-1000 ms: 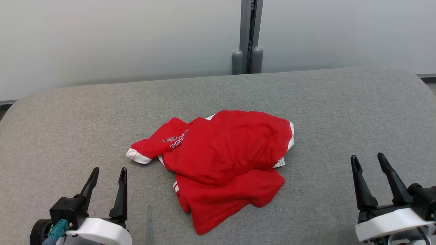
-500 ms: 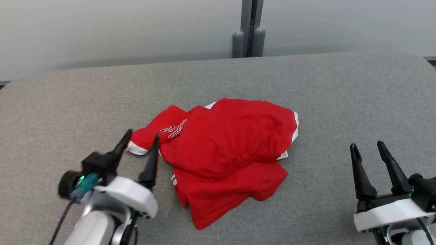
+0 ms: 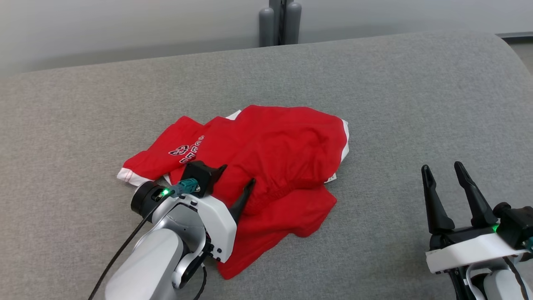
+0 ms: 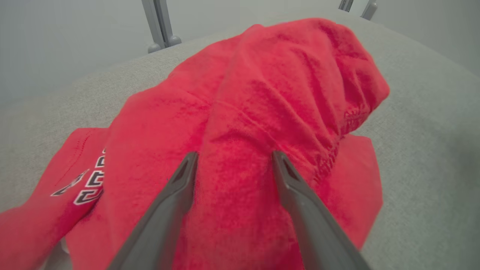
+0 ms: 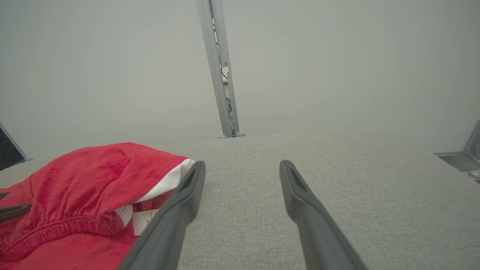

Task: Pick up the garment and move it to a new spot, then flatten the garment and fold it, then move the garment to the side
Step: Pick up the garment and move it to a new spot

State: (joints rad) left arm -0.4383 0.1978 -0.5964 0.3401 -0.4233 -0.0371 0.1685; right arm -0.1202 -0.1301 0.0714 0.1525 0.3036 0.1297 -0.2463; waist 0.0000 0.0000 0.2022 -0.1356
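Two hands spread; left wrist view: left hand [image 4: 234, 153] astride garment [image 4: 285, 75] ridge; right hand [image 3: 441, 165] apart.

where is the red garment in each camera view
head view: red garment at centre, left gripper open at its near left part
left wrist view: red garment across the middle, past the fingers
right wrist view: red garment at lower left
shared landmark: grey post behind the table

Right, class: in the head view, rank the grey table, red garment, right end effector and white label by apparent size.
1. grey table
2. red garment
3. right end effector, enlarged by nearness to the camera
4. white label, clearly smallest
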